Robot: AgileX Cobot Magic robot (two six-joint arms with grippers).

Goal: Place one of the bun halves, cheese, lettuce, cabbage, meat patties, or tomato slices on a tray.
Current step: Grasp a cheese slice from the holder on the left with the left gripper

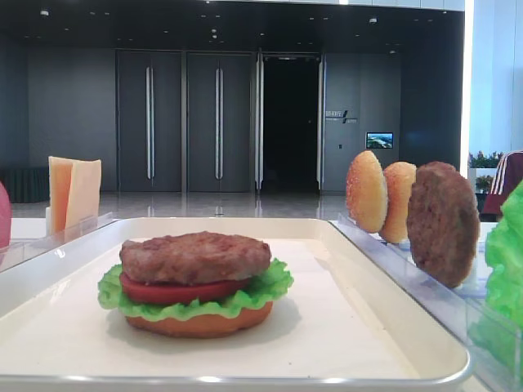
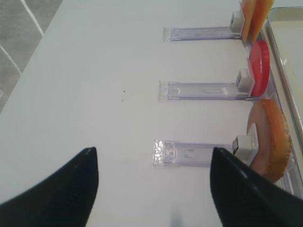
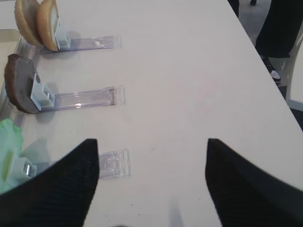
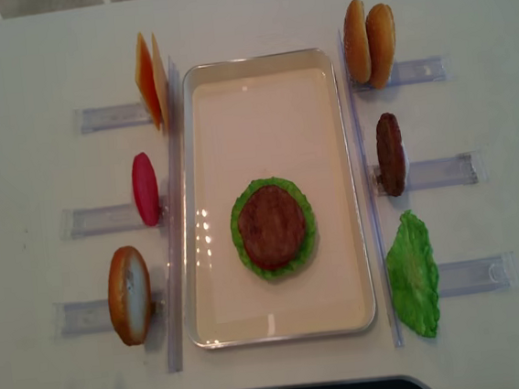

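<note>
- My left gripper (image 2: 151,189) hangs over the bare table (image 4: 37,363) left of the tray (image 4: 287,332), jaws spread wide with nothing between them.
- My right gripper (image 3: 151,182) hangs the same way right of the tray, jaws wide apart and empty.
- Nearest on the tray's left stands one bun half (image 4: 128,294), on edge in a clear rack (image 4: 83,317).
- Nearest on the tray's right leans one loose lettuce leaf (image 4: 413,274) against its own rack.
- On the tray, a little toward its near end, sits one stack (image 1: 194,283): an orange-brown bottom bun (image 1: 200,323), one frilly lettuce layer (image 1: 270,286), one tomato slice (image 1: 176,291) and one meat patty (image 1: 194,256) on top.
- Midway along the tray's left side stands one more tomato slice (image 4: 144,189), upright in a rack.
- Midway along the tray's right side stands one more meat patty (image 4: 390,154), upright in a rack.
- At the tray's far left corner stand two cheese slices (image 4: 148,79), side by side on edge.
- At the tray's far right corner stand two sesame bun halves (image 4: 369,42), touching each other.
- Counted in all: four bun halves, two patties, two tomato slices, two cheese slices, two lettuce pieces, one tray.
</note>
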